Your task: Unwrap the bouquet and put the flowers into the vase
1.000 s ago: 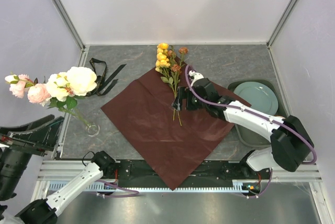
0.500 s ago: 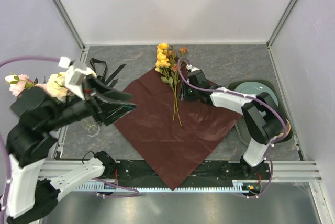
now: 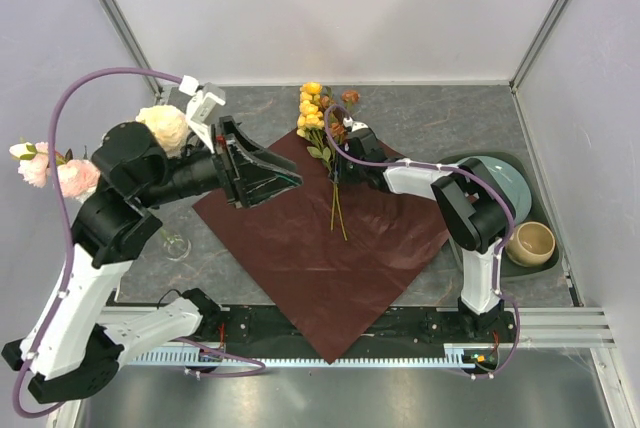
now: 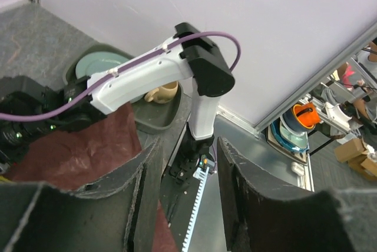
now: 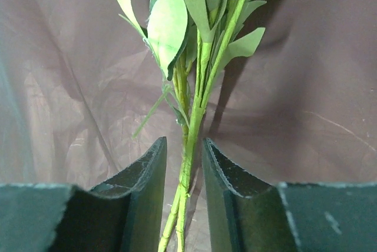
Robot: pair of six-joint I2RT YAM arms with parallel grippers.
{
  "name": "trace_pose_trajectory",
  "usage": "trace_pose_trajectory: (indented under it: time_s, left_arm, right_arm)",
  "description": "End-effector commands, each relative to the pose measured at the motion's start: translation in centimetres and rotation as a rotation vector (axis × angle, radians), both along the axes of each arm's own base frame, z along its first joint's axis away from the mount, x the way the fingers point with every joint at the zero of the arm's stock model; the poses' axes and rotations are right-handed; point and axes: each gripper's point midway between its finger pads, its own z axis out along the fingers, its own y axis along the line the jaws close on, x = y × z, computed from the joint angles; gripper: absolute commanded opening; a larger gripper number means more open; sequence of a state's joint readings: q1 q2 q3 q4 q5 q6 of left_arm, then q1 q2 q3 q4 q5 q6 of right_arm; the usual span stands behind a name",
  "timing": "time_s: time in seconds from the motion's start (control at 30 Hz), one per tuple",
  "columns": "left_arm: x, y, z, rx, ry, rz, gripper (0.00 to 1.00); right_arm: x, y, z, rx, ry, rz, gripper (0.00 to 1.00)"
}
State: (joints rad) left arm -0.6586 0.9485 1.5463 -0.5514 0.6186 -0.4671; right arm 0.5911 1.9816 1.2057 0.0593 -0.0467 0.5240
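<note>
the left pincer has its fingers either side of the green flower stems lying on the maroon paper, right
Wrong arm. It is the right pincer that has its fingers either side of the green flower stems lying on the maroon paper, as the right wrist view shows. The left pincer is open with nothing between its fingers.

Boxed in on three sides by plain pale walls (image 3: 330, 18), braced at the corners with aluminium posts (image 3: 118, 23). Below, a speckled grey tabletop (image 3: 440, 118) under soft, even light. Beyond the enclosure, in the left wrist view, blurred room clutter (image 4: 330, 122).
</note>
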Motion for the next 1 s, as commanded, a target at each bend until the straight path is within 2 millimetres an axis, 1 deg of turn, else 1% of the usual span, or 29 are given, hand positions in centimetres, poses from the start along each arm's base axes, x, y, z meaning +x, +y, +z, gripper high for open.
trace_pose_trajectory:
  time_s: [0.0, 0.07, 0.13, 0.17, 0.23, 0.27, 0.33, 0.37, 0.4, 0.43, 0.47, 0.5, 0.67, 0.7, 0.73, 0.77, 0.8, 0.83, 0.87, 0.9, 0.93, 0.97]
  left_arm:
    - [2.0, -1.2, -2.2, 0.011, 0.104, 0.041, 0.48]
    - [2.8, -1.5, -3.8, 0.037, 0.142, 0.056, 0.47]
    - [3.1, -1.7, -4.6, 0.046, 0.169, 0.065, 0.47]
    - [3.3, -1.8, -5.4, 0.058, 0.188, 0.065, 0.46]
    - [3.4, -1.9, -6.0, 0.061, 0.206, 0.071, 0.46]
    - [3.5, -1.9, -6.5, 0.061, 0.213, 0.075, 0.46]
    - [3.6, -1.8, -6.9, 0.061, 0.222, 0.085, 0.46]
    - [3.6, -1.8, -7.3, 0.066, 0.229, 0.087, 0.46]
    - [3.7, -1.9, -7.5, 0.070, 0.235, 0.089, 0.46]
    - [3.8, -2.0, -7.7, 0.073, 0.241, 0.089, 0.46]
    - [3.8, -2.0, -8.0, 0.077, 0.246, 0.089, 0.46]
    - [4.0, -2.1, -8.2, 0.081, 0.250, 0.090, 0.46]
    - [4.1, -2.3, -8.7, 0.093, 0.263, 0.087, 0.46]
    - [4.3, -2.4, -8.9, 0.097, 0.268, 0.089, 0.46]
    - [4.2, -2.4, -9.1, 0.099, 0.269, 0.089, 0.47]
    - [4.3, -2.4, -9.1, 0.101, 0.268, 0.091, 0.47]
    - [4.4, -2.4, -9.2, 0.102, 0.268, 0.094, 0.48]
    - [4.6, -2.5, -9.3, 0.111, 0.271, 0.097, 0.50]
    - [4.6, -2.4, -9.4, 0.114, 0.273, 0.103, 0.55]
    - [4.9, -2.4, -9.4, 0.119, 0.270, 0.116, 0.57]
    - [5.1, -2.4, -9.5, 0.134, 0.268, 0.120, 0.60]
    - [5.4, -2.4, -9.5, 0.140, 0.269, 0.132, 0.64]
  right_arm:
    - [2.1, 0.2, 2.4, 0.005, -0.100, -0.002, 0.42]
    - [2.5, 0.1, 2.5, -0.002, -0.105, 0.000, 0.54]
    - [3.1, -0.2, 2.8, 0.003, -0.112, -0.013, 0.54]
    - [3.4, -0.4, 2.8, 0.007, -0.111, -0.023, 0.53]
    - [4.2, -0.7, 3.0, 0.021, -0.109, -0.035, 0.51]
    - [4.3, -0.6, 2.6, 0.031, -0.094, -0.025, 0.48]
    - [4.8, -0.6, 2.8, 0.046, -0.093, -0.033, 0.44]
    - [5.1, -0.6, 2.6, 0.050, -0.094, -0.034, 0.40]
    - [4.8, -0.1, 2.6, 0.064, -0.089, -0.013, 0.39]
    - [5.1, 0.2, 2.8, 0.075, -0.091, -0.002, 0.39]
    - [5.0, 0.5, 2.1, 0.079, -0.076, 0.009, 0.39]
    - [4.9, 0.8, 2.1, 0.092, -0.068, 0.020, 0.40]
    - [5.5, 0.8, 1.8, 0.084, -0.077, 0.012, 0.38]
    - [5.8, 0.8, 2.0, 0.086, -0.083, 0.014, 0.38]
    - [5.9, 0.9, 1.9, 0.086, -0.084, 0.024, 0.31]
    - [6.0, 0.8, 2.0, 0.085, -0.084, 0.026, 0.26]
    - [6.6, 0.7, 2.8, 0.084, -0.094, 0.026, 0.22]
    - [6.6, 0.1, 3.7, 0.052, -0.103, 0.021, 0.13]
    - [6.6, -0.2, 4.8, 0.039, -0.124, 0.019, 0.09]
    - [6.6, -0.8, 5.9, 0.026, -0.143, 0.011, 0.07]
    - [6.6, -1.3, 9.1, 0.034, -0.204, 0.005, 0.03]
    - [6.0, -2.2, 9.9, 0.000, -0.208, 0.001, 0.00]
